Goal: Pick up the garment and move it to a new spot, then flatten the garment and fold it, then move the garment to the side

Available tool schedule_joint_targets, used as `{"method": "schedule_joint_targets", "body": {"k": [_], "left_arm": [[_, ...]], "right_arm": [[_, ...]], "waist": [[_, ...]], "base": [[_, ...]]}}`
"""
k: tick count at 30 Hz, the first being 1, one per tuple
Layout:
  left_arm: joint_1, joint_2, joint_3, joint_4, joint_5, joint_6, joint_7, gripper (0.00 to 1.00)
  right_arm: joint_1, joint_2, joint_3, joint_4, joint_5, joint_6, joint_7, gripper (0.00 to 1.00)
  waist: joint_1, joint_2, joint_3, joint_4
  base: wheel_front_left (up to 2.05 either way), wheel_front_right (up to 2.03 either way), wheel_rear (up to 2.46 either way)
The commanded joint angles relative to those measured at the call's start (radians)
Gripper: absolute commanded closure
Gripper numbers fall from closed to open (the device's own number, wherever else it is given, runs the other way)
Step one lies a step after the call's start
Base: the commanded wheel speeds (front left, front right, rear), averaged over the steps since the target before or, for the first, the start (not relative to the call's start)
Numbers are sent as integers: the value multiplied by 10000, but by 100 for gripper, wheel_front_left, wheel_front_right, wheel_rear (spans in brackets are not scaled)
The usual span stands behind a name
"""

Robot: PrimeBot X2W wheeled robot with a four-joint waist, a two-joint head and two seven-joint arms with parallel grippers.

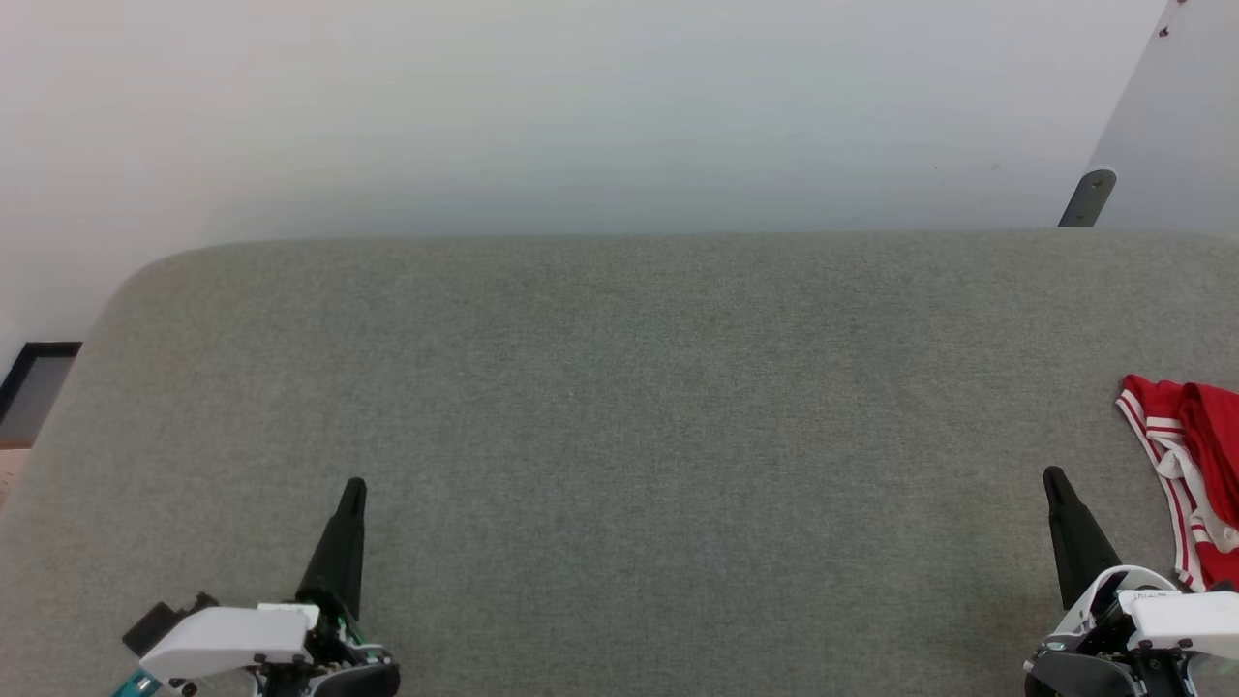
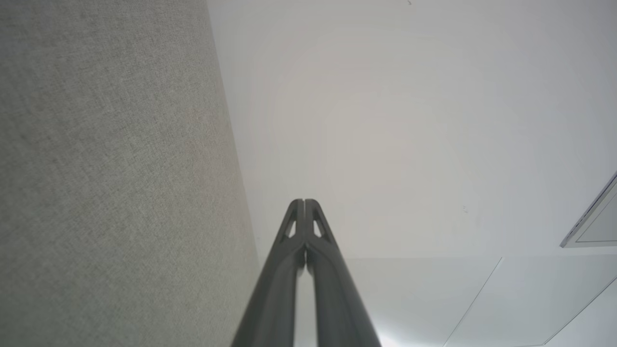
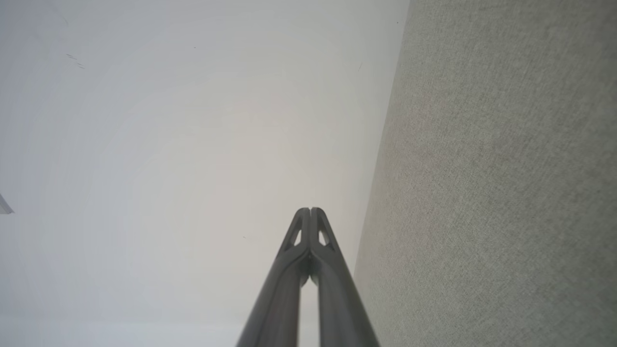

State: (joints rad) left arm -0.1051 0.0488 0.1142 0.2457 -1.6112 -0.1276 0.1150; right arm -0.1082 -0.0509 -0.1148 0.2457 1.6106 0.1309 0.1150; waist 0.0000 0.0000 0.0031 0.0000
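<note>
Left claw point(image 1: 353, 486), right claw point(image 1: 1053, 476): dark, tapered; white wrist covers point(image 1: 227, 639).

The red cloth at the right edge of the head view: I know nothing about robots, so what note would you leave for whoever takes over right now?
Left tool: shut, empty, at the near left of the grey table.
Right tool: shut, empty, at the near right, its fingers clear of the cloth beside it.
Red-and-white cloth: folded on the table's right side, partly cut off by the picture's edge. No lettering shows, so I cannot confirm that it is the jersey.
Done: the cloth lies folded, set aside at the right.
Left: nothing.
</note>
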Motion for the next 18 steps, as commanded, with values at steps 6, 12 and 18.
{"method": "schedule_joint_targets", "body": {"k": [6,12,18], "left_arm": [[-90,3,24,-18,-30,-56,22,100],[-90,3,23,-18,-31,-55,22,100],[-90,3,23,-19,-31,-55,21,100]], "right_arm": [[-33,32,-1,-20,41,-3,21,100],[-33,32,-1,-20,42,-3,20,100],[-33,32,0,-20,42,-3,21,100]], "waist": [[0,0,0,0],[0,0,0,0],[0,0,0,0]], "base": [[0,0,0],[0,0,0],[0,0,0]]}}
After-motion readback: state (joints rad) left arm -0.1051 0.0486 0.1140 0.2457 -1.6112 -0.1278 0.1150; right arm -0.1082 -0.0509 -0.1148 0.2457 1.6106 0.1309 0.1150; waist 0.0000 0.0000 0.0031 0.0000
